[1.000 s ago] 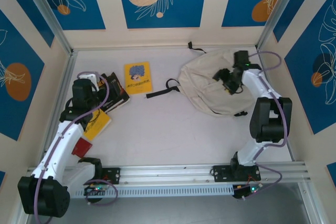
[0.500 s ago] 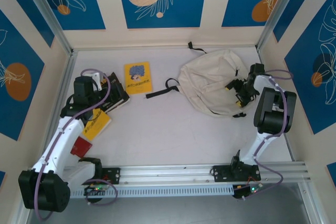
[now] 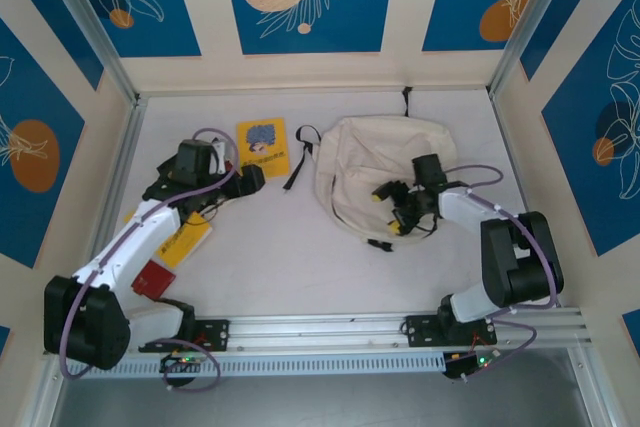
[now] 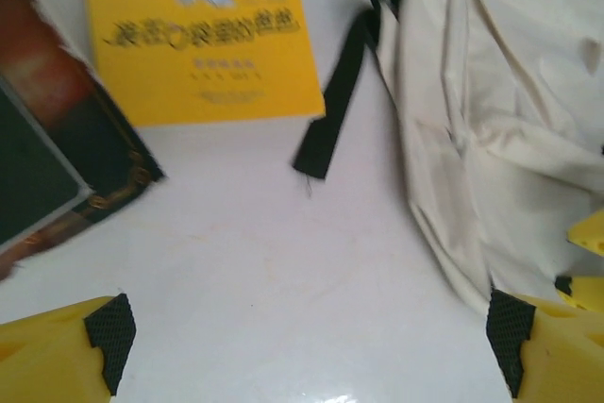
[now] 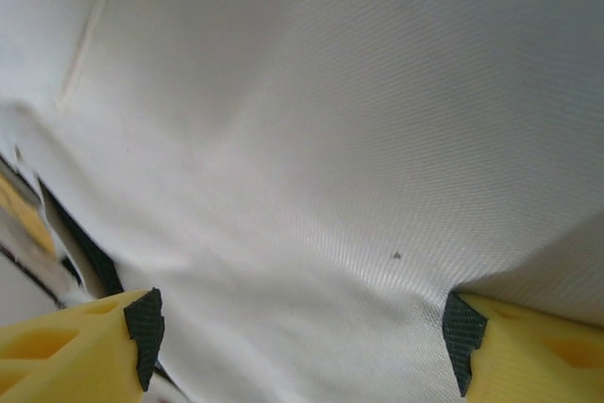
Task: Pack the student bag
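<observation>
One soft student bag (image 3: 375, 152) lies slumped on the right half of the table (image 3: 300, 257). It is likely light and floppy, best pinched at its black-trimmed near edge. Right pincer (image 3: 392, 210) rests spread open against that fabric; left pincer (image 3: 245, 179) gapes empty beside a yellow book (image 3: 262, 145).

Bare table (image 3: 300, 257) (student bag (image 3: 370, 152) to right)

The student bag (image 3: 375, 152) has slid left, and is now close to the yellow book (image 3: 262, 142). The right gripper (image 3: 388, 212) moved to its near side. The left gripper (image 3: 250, 179) swung toward the bag.
</observation>
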Controlling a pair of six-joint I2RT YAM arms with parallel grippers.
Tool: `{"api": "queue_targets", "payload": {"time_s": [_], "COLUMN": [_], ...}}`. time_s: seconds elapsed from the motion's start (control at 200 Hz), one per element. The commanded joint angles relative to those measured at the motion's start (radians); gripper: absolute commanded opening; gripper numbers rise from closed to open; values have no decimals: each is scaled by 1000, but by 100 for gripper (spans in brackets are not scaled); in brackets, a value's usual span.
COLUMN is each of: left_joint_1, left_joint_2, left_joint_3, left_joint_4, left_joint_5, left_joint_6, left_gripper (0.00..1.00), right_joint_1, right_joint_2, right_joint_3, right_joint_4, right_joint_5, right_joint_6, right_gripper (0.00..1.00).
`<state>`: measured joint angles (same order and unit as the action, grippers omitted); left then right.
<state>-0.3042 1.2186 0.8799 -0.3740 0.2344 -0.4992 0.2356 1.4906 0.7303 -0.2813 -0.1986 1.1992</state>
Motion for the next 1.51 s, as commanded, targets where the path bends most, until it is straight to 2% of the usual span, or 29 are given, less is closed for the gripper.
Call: {"api": "queue_targets", "payload": {"time_s": [0.0, 0.065, 0.18, 0.315, 0.415, 0.53, 0.63, 0.845, 1.07, 1.285, 1.5], "left_joint_1": [-88, -137, -206, -259, -312, -365, -392, -405, -390, -333, -309], "left_joint_2": [68, 119, 199, 297, 361, 425, 476, 598, 693, 752, 728], "left_joint_3": [45, 66, 106, 136, 158, 190, 231, 306, 342, 397, 453], "left_joint_4": [52, 63, 75, 124, 148, 154, 123, 40, -30, -96, -117], "left_joint_5": [-17, -38, -64, -5, 12, 11, -15, -94, -184, -302, -303], "left_joint_6": [-39, -51, -103, -177, -200, -211, -205, -179, -118, -78, -48], "left_gripper": [97, 96, 92, 76, 67, 57, 40, 33, 31, 29, 34], "right_joint_1": [170, 243, 274, 266, 219, 119, 23, -141, -201, -161, -45], "right_joint_2": [86, 135, 161, 65, -17, -69, -73, -26, 81, 166, 170], "right_joint_3": [0, 56, 149, 195, 209, 206, 207, 201, 222, 233, 210], "right_joint_4": [56, 69, 20, -96, -198, -277, -325, -341, -322, -301, -268], "right_joint_5": [-9, -8, -6, 103, 191, 212, 205, 213, 192, 143, 84], "right_joint_6": [200, 208, 159, 74, -15, -131, -231, -361, -431, -429, -376], "right_gripper": [80, 80, 78, 78, 77, 76, 75, 72, 71, 67, 65]}}
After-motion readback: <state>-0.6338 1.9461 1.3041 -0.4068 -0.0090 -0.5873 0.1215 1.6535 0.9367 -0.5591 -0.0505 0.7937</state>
